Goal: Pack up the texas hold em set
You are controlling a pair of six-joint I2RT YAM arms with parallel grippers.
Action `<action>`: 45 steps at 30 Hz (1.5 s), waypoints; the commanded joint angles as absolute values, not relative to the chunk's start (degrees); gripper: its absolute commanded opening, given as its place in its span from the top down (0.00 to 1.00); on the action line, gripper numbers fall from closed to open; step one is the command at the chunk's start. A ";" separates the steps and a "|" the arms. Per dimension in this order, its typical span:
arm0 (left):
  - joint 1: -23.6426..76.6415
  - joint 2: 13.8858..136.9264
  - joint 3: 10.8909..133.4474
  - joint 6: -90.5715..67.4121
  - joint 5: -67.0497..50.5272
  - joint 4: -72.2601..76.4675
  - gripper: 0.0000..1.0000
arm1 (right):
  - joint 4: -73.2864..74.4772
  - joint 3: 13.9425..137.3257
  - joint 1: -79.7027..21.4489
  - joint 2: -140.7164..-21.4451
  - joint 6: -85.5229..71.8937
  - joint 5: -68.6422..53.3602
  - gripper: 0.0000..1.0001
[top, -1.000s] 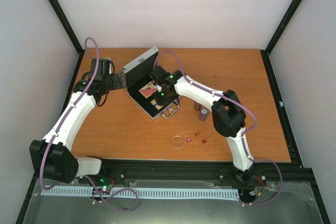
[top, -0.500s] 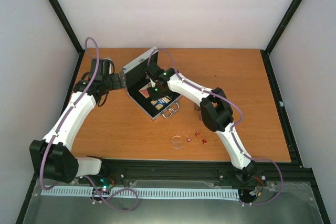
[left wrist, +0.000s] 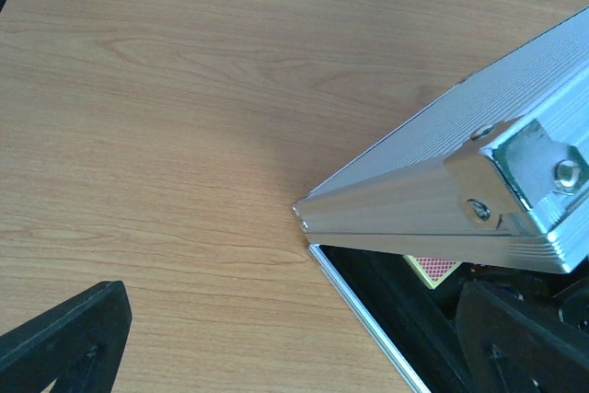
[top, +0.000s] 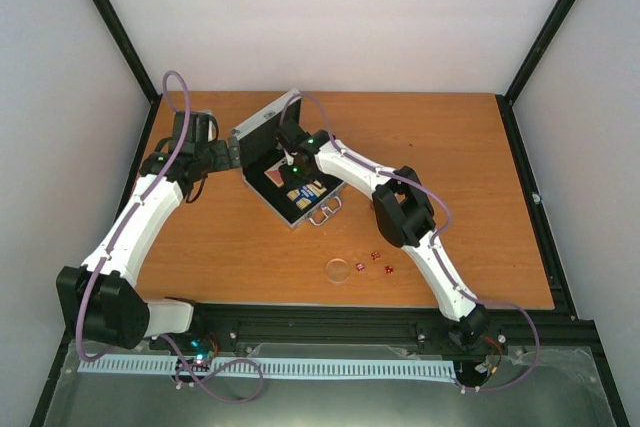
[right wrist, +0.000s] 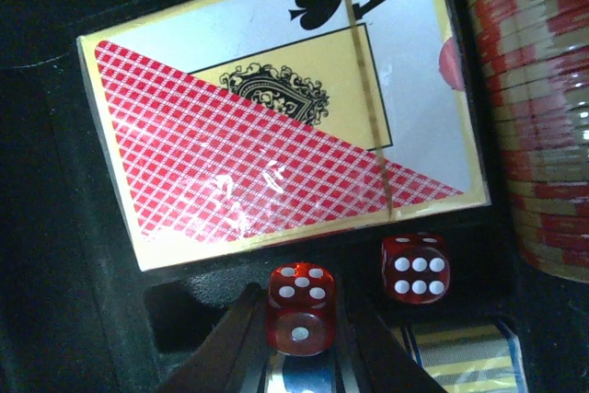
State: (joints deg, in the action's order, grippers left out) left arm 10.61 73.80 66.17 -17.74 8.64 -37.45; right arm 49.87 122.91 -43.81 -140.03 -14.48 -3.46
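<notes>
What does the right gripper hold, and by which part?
A red die, pinched by the right gripper on two opposite side faces.

Top view: bright, even, diffuse light, with only faint, soft shadows on the table [top: 480, 197] under the arms. Left wrist view: wood grain sharp; pale sheen on the case lid [left wrist: 433, 181] beyond the dark, soft-edged left fingers [left wrist: 64, 338]. Right wrist view: dim — cellophane glare on the red-white deck [right wrist: 276, 154] above the blurred right fingers [right wrist: 225, 349]; red die [right wrist: 301, 308] between them sharp.

Open silver case [top: 262, 120] holds red deck [right wrist: 267, 144], chips [right wrist: 543, 126], die [right wrist: 415, 267]; 2nd die [right wrist: 300, 310] gripped.
</notes>
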 commanded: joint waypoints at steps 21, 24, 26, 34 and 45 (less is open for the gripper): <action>10.44 75.23 66.97 -16.96 9.18 -37.99 0.00 | 50.33 126.74 -43.42 -139.57 -13.44 0.81 0.56; 10.46 75.28 66.95 -16.96 9.13 -38.03 0.00 | 50.89 126.74 -43.42 -139.02 -13.11 1.24 0.46; 10.46 75.32 66.89 -17.00 9.17 -38.03 0.00 | 51.35 126.74 -43.42 -138.72 -12.94 1.43 0.34; 10.46 75.32 66.88 -17.22 9.16 -38.01 0.00 | 53.35 126.52 -43.46 -138.60 -12.57 3.30 0.00; 10.46 75.28 66.68 -17.31 9.27 -37.99 0.00 | 54.90 125.95 -43.42 -138.81 -13.13 9.45 0.00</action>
State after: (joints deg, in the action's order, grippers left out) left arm 10.61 75.05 66.15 -17.72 8.78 -37.45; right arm 53.93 125.23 -43.62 -140.94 -12.91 6.24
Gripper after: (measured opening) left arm 0.998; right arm 0.995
